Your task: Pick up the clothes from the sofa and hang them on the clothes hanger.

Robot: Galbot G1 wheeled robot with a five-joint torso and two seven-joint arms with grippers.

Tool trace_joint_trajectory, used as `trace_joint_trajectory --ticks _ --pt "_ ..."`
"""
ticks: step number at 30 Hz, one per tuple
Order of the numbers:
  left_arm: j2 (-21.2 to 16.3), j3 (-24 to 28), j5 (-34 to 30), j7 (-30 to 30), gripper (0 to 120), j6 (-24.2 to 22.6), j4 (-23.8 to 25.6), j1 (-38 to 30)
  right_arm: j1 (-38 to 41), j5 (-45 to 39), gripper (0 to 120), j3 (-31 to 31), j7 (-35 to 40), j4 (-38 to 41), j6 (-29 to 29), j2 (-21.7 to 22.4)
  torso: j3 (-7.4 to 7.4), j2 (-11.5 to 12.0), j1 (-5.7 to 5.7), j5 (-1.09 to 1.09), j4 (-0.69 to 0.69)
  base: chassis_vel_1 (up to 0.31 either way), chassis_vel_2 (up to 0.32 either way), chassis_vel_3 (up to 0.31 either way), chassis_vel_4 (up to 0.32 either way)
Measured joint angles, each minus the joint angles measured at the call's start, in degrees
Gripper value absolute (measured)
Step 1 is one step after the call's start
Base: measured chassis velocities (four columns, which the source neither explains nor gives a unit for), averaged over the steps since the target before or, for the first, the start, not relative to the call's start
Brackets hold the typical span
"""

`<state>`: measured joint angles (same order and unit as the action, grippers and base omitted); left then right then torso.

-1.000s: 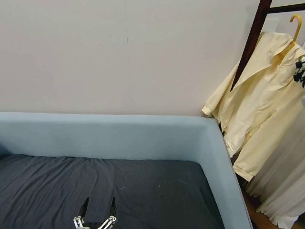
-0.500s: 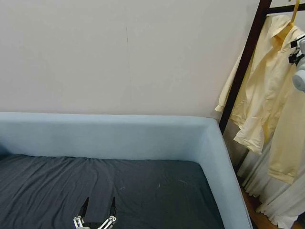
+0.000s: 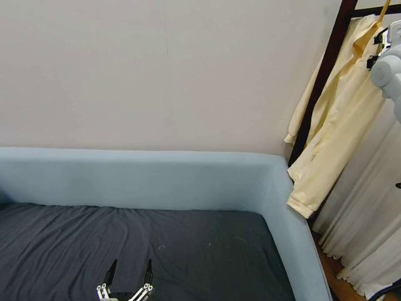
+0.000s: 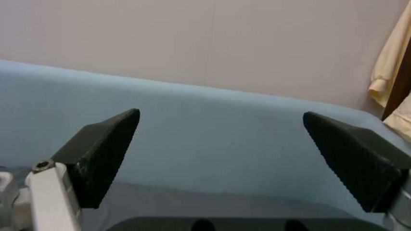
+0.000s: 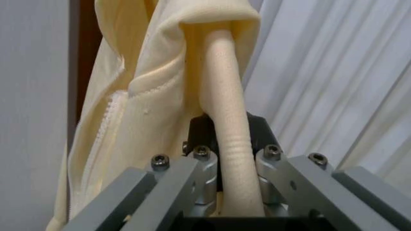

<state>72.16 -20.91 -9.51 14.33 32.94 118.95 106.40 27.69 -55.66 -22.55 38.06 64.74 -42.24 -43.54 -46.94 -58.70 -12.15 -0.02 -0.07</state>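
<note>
Your right end effector [image 5: 232, 167] is clamped narrow on the ribbed rod of the pale yellow jacket's hanger, high up on the robot's right beside the dark wooden rack [image 3: 322, 84]. The relation that matters is just above that grip: the yellow hanger hook [image 3: 383, 11] rises straight up from the end effector and crosses the rack's top rail at the frame edge. You cannot tell from here whether the hook sits over the rail or only in front of it, so judge that before you let go. The jacket's long axis runs nearly vertical, slanting down and toward the robot's left from the grip, and its lowest cuff hangs just beside the corner of the light blue sofa [image 3: 156, 179]. The cloth looks soft and limp, with a zip edge and stitched seams, so it will likely swing and drag if you move sideways. White pleated curtain [image 3: 369, 213] hangs close behind it and could catch. Your left end effector [image 3: 129, 280] hovers low over the dark grey seat cushion [image 3: 200, 251], its black wedge-shaped fingers spread wide and holding nothing, well apart from the jacket. The right arm is plainly the nearer one.
</note>
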Motion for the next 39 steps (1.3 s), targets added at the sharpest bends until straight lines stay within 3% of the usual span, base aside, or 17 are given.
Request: trace_joint_trajectory --ticks 11,26,39 --pt "0.0 0.0 0.0 0.0 100 0.0 0.0 0.0 1.1 -2.8 4 -2.0 6.8 -4.4 0.1 -3.0 0.0 0.0 0.0 0.02 -0.03 0.0 0.0 0.0 0.0" --pt "0.0 0.0 0.0 0.0 100 0.0 0.0 0.0 9.3 -11.7 4 -8.8 15.0 -19.1 0.2 -15.1 0.0 0.0 0.0 0.0 -0.01 0.0 0.0 0.0 0.0" --pt "0.0 0.0 0.0 0.0 100 0.0 0.0 0.0 12.3 -12.7 4 -5.8 17.6 -33.3 0.3 -23.2 0.0 0.0 0.0 0.0 0.0 0.0 0.0 0.0 0.0"
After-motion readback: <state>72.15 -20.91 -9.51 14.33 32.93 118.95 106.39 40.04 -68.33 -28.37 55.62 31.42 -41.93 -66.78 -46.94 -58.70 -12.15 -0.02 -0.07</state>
